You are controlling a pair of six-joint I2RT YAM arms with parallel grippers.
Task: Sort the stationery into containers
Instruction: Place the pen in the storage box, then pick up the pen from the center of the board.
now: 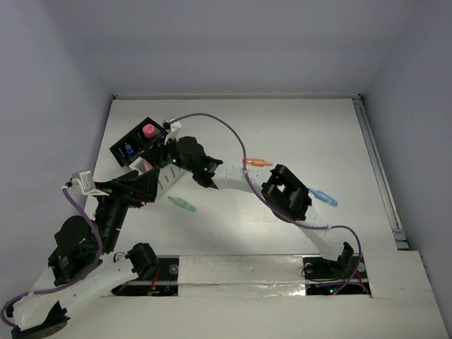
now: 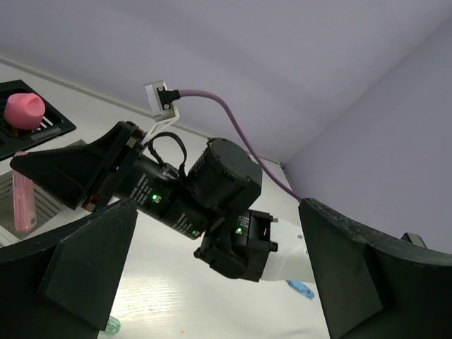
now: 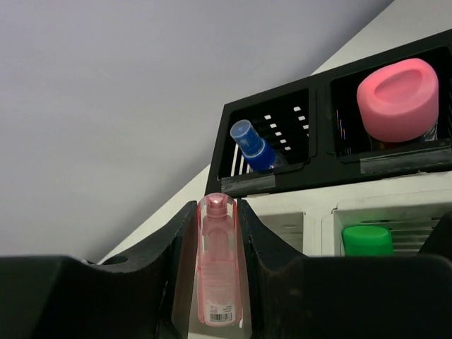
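Up by the far left corner of the table both arms crowd over the boxes. The right end effector pinches a pink marker lengthwise between its fingers, tip towards the white box, which sits joined to the near side of the black box. The black box has a small blue-capped bottle and a pink cap in it, and a green cap shows in the white one. The left end effector is spread wide and empty, right beside the other arm's wrist.

What worries me is the marker's place. It looks close to the white box's left rim, and I can't tell whether it hangs over the opening or the rim itself. Let go there, it could hit the edge, tip out and roll away across the table. The two arms are so close that either moving could knock the other, shake the marker loose or shove the boxes. The purple cable arching over the far side could also snag. An orange pen, a mint pen and a loose blue pen lie out in the middle, well apart
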